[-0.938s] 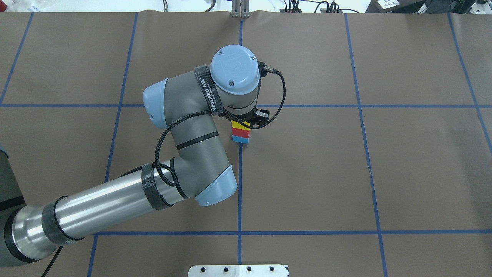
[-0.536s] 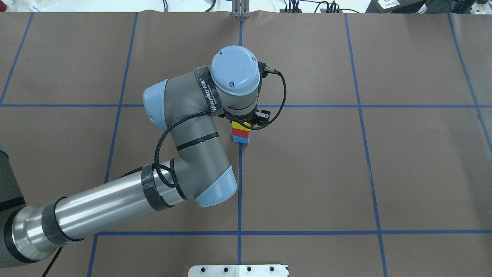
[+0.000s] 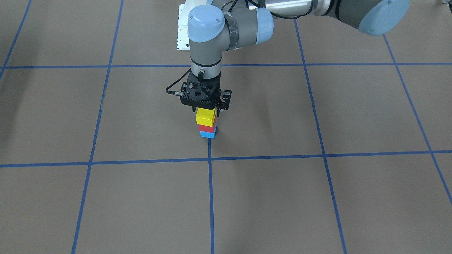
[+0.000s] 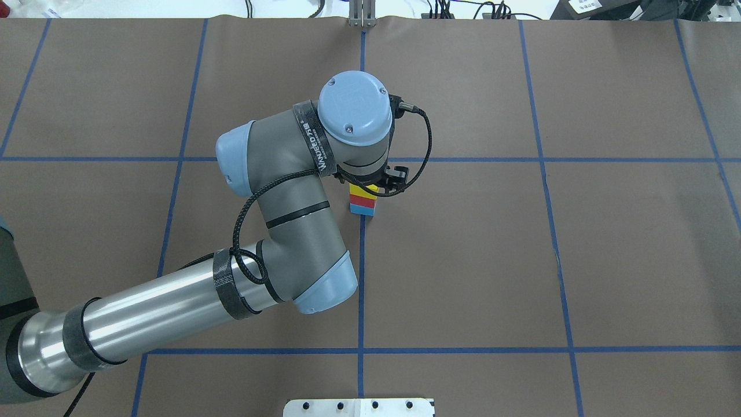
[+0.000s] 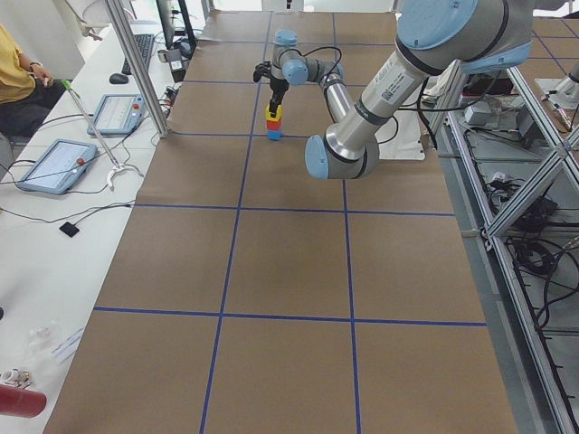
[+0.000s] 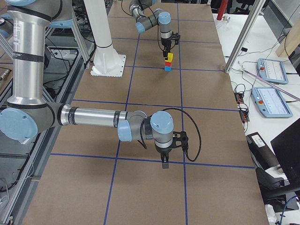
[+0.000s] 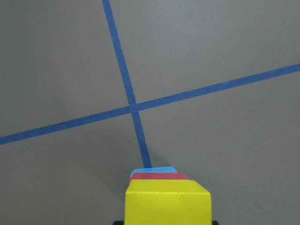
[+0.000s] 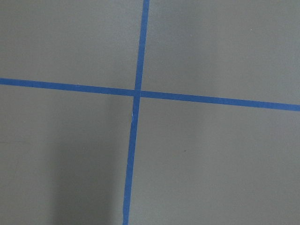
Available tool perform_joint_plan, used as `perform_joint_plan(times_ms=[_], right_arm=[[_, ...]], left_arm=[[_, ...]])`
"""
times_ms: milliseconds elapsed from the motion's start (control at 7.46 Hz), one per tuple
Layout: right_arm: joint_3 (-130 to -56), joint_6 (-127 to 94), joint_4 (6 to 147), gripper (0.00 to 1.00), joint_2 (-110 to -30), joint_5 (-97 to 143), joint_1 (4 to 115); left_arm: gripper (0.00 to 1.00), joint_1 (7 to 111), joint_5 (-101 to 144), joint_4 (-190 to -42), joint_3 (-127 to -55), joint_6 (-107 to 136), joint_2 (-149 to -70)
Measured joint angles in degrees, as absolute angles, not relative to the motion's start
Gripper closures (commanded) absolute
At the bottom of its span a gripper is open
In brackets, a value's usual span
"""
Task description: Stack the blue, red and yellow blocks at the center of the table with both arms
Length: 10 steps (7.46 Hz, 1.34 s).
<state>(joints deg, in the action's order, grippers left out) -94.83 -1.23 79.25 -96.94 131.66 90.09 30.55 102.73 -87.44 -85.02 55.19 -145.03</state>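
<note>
Overhead exterior, brown blue-gridded table (image 4: 463, 260), left pincer (image 3: 207, 109), grip unclear.

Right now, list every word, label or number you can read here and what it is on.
"WAN...ED", middle letters and trailing characters unclear: white print on the black strap round the left arm.
Print on the band in the exterior left view: blurred.
White label at the overhead view's top right: too small.
No text on the yellow block, red block, blue block.

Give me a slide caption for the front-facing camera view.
Left gripper at the yellow block, which tops the red block and blue block, stacked on a blue tape line.
</note>
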Motion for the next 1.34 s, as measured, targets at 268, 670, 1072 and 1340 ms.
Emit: perform_joint_plan(times_ms=[268,670,1072,1340], right_arm=[[-94.8,-1.2,79.3,0.00,-97.0,131.7,90.1],[-94.8,-0.7,79.3,0.00,-97.7,131.7,90.1],[-94.7,-0.5,79.2,0.00,-98.1,131.7,90.2],[-94.8,-0.6,79.2,0.00,-98.1,131.7,90.2]], left_arm=[[0.00,30.6,103.0,-86.2,-88.0,54.9,-144.5],[0.00,36.3,106.1,-72.1,-109.3,45.4,-134.9],[0.00,55.7,119.0,-68.0,-118.7,19.4,-118.5],[0.00,70.3,125.5,-68.1,-116.7,0.3,-108.7]])
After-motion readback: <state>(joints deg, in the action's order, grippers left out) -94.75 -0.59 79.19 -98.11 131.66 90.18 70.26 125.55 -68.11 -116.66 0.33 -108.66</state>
